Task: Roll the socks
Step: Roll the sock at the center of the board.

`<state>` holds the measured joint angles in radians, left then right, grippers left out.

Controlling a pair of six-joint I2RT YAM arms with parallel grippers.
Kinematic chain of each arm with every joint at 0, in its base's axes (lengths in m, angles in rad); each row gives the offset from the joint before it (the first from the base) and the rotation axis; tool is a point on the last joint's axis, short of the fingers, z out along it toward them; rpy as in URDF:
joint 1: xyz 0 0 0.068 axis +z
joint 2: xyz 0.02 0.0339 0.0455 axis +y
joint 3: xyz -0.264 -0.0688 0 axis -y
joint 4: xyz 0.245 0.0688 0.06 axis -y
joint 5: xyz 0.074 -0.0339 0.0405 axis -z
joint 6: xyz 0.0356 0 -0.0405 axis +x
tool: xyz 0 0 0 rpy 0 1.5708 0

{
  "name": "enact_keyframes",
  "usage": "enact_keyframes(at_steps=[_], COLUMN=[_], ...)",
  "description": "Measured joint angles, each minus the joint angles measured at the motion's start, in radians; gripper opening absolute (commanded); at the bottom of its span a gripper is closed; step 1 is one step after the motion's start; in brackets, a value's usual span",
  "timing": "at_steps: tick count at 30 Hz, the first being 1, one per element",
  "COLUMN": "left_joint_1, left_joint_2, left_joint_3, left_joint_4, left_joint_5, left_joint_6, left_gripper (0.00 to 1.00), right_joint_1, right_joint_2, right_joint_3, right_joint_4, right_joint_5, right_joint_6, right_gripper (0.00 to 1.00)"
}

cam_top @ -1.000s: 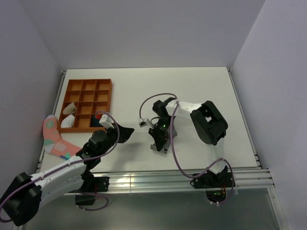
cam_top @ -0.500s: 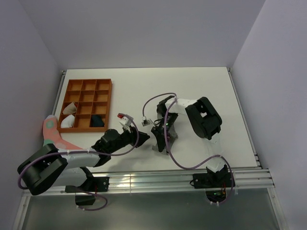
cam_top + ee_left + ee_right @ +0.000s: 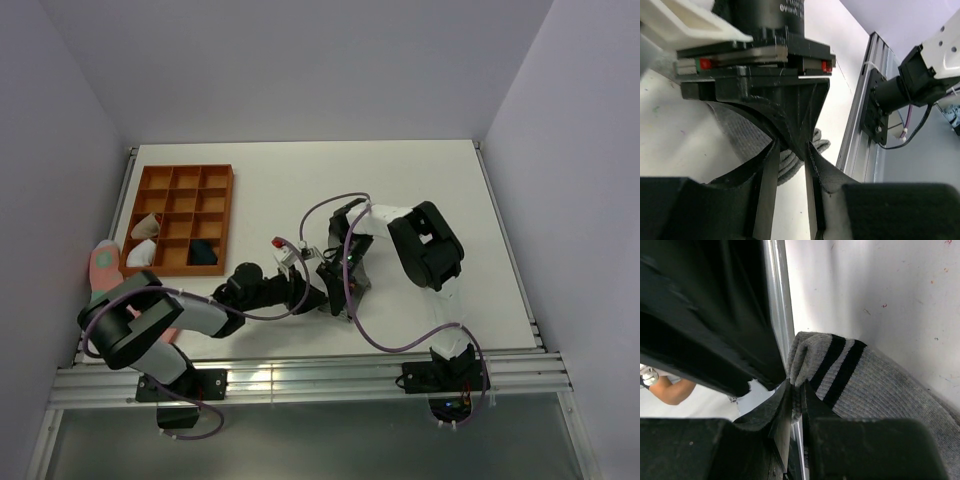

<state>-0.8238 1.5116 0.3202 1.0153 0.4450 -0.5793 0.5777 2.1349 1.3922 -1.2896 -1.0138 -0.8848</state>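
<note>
The grey sock with a dark-striped cuff [image 3: 860, 380] lies on the table under my right gripper [image 3: 796, 390], which is shut on the cuff's folded edge. In the top view the sock is almost hidden beneath that gripper [image 3: 337, 292]. My left gripper [image 3: 791, 192] has reached across to the same spot [image 3: 318, 297]. Its jaws stand a narrow gap apart, with the sock's edge [image 3: 790, 162] and the right gripper's tip at the mouth of the gap. A dark navy bundle [image 3: 203, 254] sits in the tray's near right cell.
The orange compartment tray [image 3: 185, 168] stands at the left, with pale rolled bundles [image 3: 143, 252] in its near left cells. A pink sock [image 3: 101, 265] lies at the table's left edge. The metal rail [image 3: 300, 372] runs along the near edge, close behind both grippers.
My left arm has left the tray, where the dark bundle now lies, and swung right until its gripper meets the right gripper. The right gripper has stayed on the grey sock.
</note>
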Motion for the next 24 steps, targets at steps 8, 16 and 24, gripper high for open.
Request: enact_keyframes(at_steps=[8,16,24], left_joint_1=[0.000,0.000,0.000], left_joint_2=[0.097,0.143,0.163], left_joint_3=[0.021,0.025,0.024], left_joint_4=[0.069,0.108,0.117], left_joint_5=[0.079,0.116,0.124], left_joint_6=[-0.013,-0.018,-0.016], left_gripper=[0.37,0.41,0.43], right_joint_1=[-0.003,-0.006,-0.009], right_joint_2=[0.000,0.000,0.000], right_joint_3=[-0.007,-0.012,-0.017], right_joint_4=[0.008,0.010,0.010], right_joint_5=[0.000,0.001,0.001], right_joint_6=[0.013,0.013,0.012], right_gripper=[0.16,0.16,0.16])
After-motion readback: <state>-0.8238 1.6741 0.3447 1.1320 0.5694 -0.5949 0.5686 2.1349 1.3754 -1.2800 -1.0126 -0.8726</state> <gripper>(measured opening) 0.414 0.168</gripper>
